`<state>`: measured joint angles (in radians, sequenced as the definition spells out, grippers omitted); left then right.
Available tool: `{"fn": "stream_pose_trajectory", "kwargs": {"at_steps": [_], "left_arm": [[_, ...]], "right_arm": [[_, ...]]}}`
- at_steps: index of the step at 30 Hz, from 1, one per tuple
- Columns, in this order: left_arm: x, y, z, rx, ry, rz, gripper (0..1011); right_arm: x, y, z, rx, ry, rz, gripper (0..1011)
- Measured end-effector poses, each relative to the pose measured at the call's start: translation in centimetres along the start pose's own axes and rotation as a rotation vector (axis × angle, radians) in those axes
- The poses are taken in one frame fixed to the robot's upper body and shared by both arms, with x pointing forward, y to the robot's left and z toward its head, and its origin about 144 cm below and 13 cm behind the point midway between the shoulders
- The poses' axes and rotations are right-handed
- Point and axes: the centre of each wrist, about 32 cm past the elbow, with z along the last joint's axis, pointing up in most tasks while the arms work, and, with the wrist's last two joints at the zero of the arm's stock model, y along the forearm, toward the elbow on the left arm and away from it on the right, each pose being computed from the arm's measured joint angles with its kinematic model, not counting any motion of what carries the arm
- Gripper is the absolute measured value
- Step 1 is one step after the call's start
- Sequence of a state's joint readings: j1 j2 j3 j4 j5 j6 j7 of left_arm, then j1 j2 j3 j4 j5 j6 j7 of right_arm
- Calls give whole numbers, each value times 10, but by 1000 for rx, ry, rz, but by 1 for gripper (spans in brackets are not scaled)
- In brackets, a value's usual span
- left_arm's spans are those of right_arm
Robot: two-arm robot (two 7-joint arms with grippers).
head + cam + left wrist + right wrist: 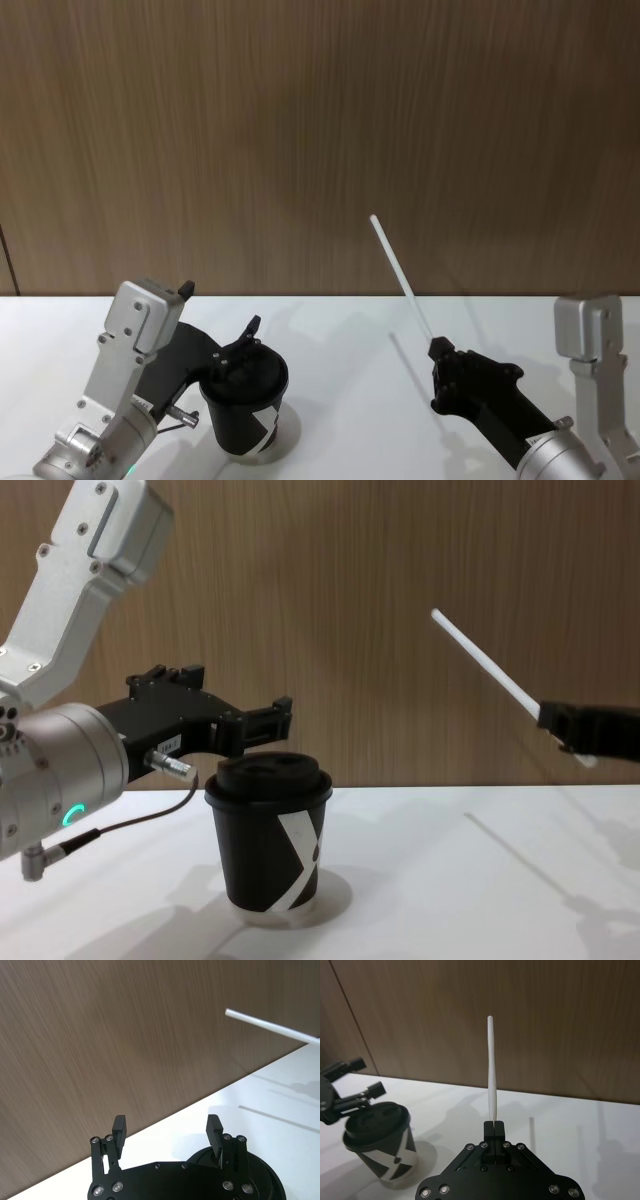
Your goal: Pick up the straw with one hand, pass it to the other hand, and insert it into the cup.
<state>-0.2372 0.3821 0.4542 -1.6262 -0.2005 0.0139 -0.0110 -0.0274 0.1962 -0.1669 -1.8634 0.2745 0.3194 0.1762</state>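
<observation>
The straw [398,270] is thin and white and slants up to the left from my right gripper [438,350], which is shut on its lower end. In the right wrist view the straw [491,1070] rises straight out of the closed right gripper [494,1127]. The black cup [245,400] with a domed lid and a white stripe stands on the table at the lower left. My left gripper [220,308] hovers open just over the cup [270,850], one fingertip above the lid. The straw [490,670] is well to the right of the left gripper [237,693], with a wide gap between them.
The white table [350,340] runs back to a brown wood-grain wall [320,130]. A thin grey cable [130,825] with a metal plug hangs from the left wrist beside the cup. Open tabletop lies between the cup and the right arm.
</observation>
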Motion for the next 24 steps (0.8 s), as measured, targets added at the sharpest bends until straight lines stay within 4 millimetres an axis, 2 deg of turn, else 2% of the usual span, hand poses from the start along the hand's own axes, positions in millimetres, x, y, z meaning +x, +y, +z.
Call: {"fn": "stream_pose_trajectory", "kwargs": {"at_steps": [24], "left_arm": [[0,0,0,0,0,0,1003]], "right_arm": [[-16,4,13,158,175,274,5]]}}
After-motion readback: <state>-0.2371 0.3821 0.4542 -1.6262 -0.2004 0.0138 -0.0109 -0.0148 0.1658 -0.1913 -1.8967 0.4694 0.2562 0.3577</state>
